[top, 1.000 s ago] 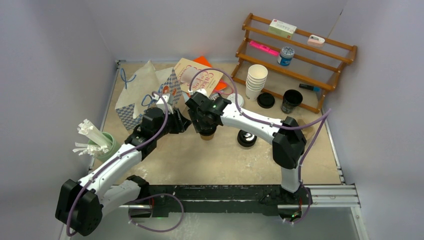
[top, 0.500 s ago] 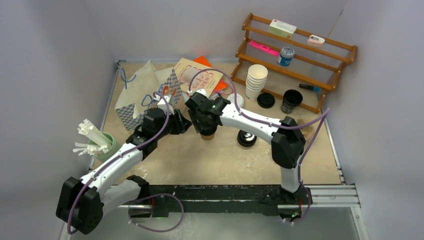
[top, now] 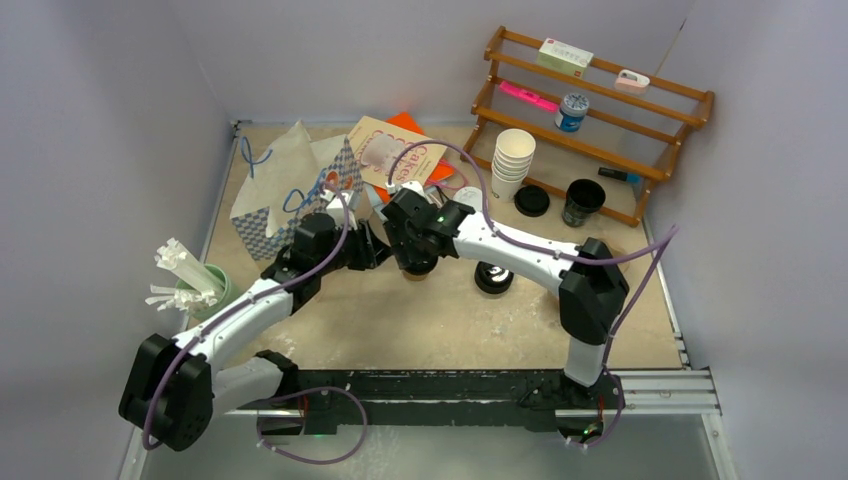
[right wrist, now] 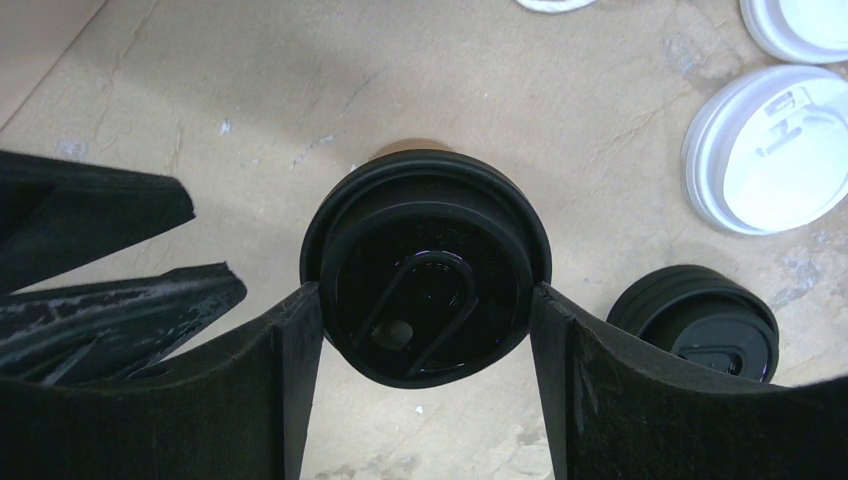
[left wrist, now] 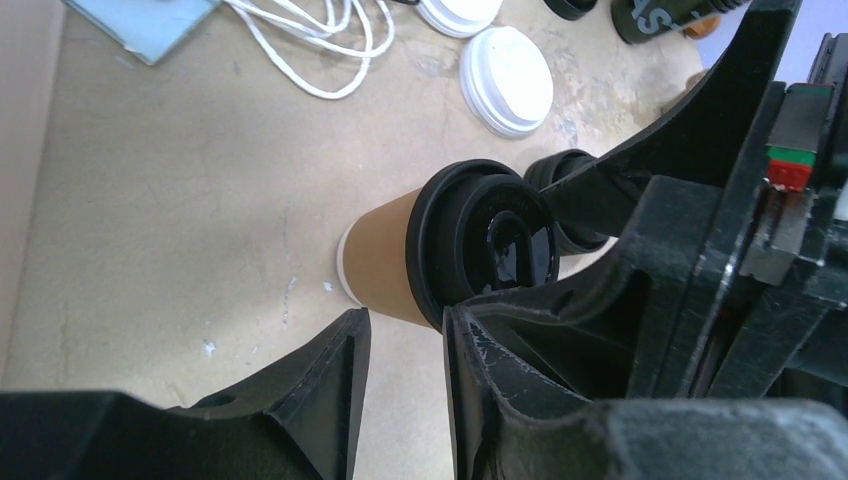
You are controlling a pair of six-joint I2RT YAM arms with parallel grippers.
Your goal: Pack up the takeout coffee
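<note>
A beige, stone-like counter, scuffed and flecked with white, is being enclosed on three sides by plain, pale lilac-grey walls. A slatted wooden rack is being propped in the back right corner. A blue-checked paper bag with cord handles is being carried by the counter at the back left. The left arm and the right arm, both black and white, are being stretched toward the middle of the counter.

There the right claw is being clenched on the brown paper cup. Its two flat, matte black fingers are being pressed against opposite sides of the cup's round, glossy black plastic lid, and the cup is being held upright between them with its base on the counter.

The left claw is being held released just beside the same cup, on its left. Only a narrow gap is being shown between its wedge-shaped, scratched black fingers, and nothing is being gripped there.

A tapered stack of lidless white cups is being carried in front of the rack. A short stack of black plastic lids is being carried near the right claw, on its right, apart from the brown cup. Smallest, a round white plastic lid with a raised rim is being carried flat, farther back than the black lids.
</note>
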